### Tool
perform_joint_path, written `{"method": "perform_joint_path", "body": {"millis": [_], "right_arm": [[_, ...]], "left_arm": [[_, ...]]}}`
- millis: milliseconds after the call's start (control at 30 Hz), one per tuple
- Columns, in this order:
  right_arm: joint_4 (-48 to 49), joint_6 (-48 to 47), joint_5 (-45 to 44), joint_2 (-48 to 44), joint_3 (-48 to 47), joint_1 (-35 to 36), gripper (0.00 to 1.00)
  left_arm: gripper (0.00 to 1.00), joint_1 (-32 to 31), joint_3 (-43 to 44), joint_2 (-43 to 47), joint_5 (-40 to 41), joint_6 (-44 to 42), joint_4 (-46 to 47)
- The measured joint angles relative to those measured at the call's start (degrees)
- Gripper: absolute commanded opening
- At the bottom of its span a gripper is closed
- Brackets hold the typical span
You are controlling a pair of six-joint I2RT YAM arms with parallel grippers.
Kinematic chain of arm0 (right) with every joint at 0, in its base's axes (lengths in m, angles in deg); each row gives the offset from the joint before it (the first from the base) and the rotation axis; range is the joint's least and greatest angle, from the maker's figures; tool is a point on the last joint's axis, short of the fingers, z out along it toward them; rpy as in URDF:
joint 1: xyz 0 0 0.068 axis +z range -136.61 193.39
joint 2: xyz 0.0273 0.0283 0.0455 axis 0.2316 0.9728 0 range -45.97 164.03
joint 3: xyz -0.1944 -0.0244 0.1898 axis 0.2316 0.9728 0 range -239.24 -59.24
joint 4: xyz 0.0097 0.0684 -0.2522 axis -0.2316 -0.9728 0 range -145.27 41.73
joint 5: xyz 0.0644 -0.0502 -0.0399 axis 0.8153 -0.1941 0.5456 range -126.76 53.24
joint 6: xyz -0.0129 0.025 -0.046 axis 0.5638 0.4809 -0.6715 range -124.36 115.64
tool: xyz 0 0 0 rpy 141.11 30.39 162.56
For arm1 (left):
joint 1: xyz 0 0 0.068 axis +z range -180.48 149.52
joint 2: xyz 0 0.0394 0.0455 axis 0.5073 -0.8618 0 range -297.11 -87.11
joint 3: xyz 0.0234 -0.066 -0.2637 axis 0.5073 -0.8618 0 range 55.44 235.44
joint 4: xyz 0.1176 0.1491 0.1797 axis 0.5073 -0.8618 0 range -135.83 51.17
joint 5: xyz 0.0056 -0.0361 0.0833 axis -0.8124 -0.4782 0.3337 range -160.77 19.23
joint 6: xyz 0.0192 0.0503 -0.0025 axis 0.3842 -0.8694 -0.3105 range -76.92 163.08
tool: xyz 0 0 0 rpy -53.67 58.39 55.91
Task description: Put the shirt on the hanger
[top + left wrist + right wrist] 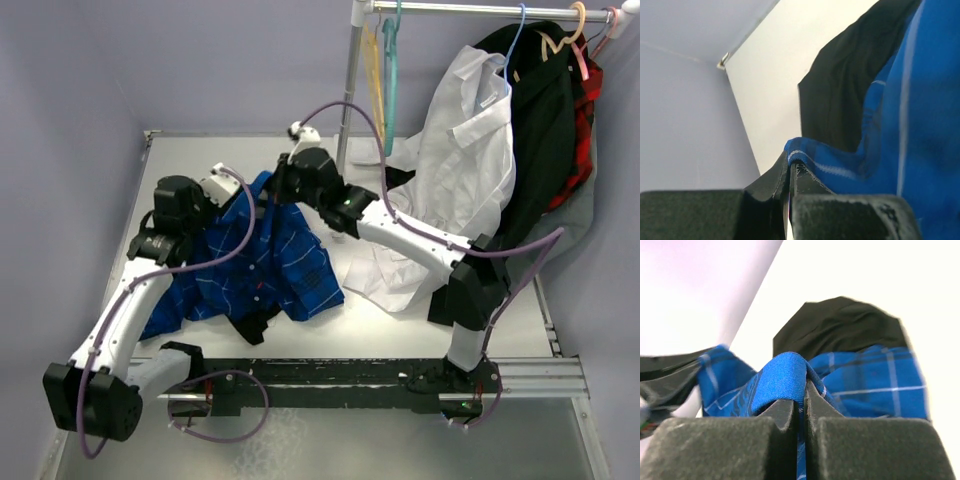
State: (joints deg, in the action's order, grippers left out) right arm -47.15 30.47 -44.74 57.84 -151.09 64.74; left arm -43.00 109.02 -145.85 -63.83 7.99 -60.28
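The blue plaid shirt [270, 262] hangs lifted between both grippers over the left half of the table. My left gripper [232, 192] is shut on one edge of the shirt [840, 170]. My right gripper [281, 185] is shut on a fold of the shirt [785, 377] close beside it. The teal hanger [392, 75] hangs by its hook on the rail at the back, right of the rack's post, apart from both grippers. A black garment shows under the shirt's lower edge [256, 322] and behind the shirt in both wrist views.
A metal rack post [351, 85] stands at the table's back. On the rail hang a yellow hanger [374, 70], a white shirt [465, 130] and a black garment [545, 120] with red plaid behind. White cloth [385, 270] lies on the table under the right arm.
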Motion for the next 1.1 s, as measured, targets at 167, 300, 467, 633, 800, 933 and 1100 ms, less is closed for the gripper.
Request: {"method": "perform_joint_path", "body": {"millis": [167, 300, 467, 633, 800, 933, 1100], "right_arm": [[0.79, 2.36, -1.55, 2.36, -0.20, -6.45, 0.00], [0.85, 3.43, -0.74, 4.63, -0.17, -5.97, 0.00], [2.25, 4.79, 3.39, 6.01, 0.35, -4.72, 0.00], [6.51, 5.51, 7.87, 6.05, 3.19, -4.92, 0.00], [8.09, 5.44, 9.66, 6.19, 4.07, -5.42, 0.05], [9.20, 5.86, 11.30, 6.71, 4.07, -6.54, 0.42], [10.43, 4.44, 13.90, 7.56, 4.15, -8.55, 0.83]], "left_arm": [[0.00, 12.33, 0.24, -5.18, -2.54, 0.72, 3.76], [0.00, 17.84, 0.31, -6.34, -5.88, 1.66, 4.50], [0.00, 19.10, 0.31, -6.29, -9.33, 2.89, 3.96], [0.00, 19.15, 0.31, -6.29, -12.33, 4.35, 2.80], [0.00, 19.15, -0.48, -6.34, -13.46, 5.75, 2.91], [0.00, 19.12, -2.23, -7.04, -12.61, 6.51, 4.02], [0.00, 19.15, -3.21, -8.59, -11.10, 7.58, 4.37]]}}
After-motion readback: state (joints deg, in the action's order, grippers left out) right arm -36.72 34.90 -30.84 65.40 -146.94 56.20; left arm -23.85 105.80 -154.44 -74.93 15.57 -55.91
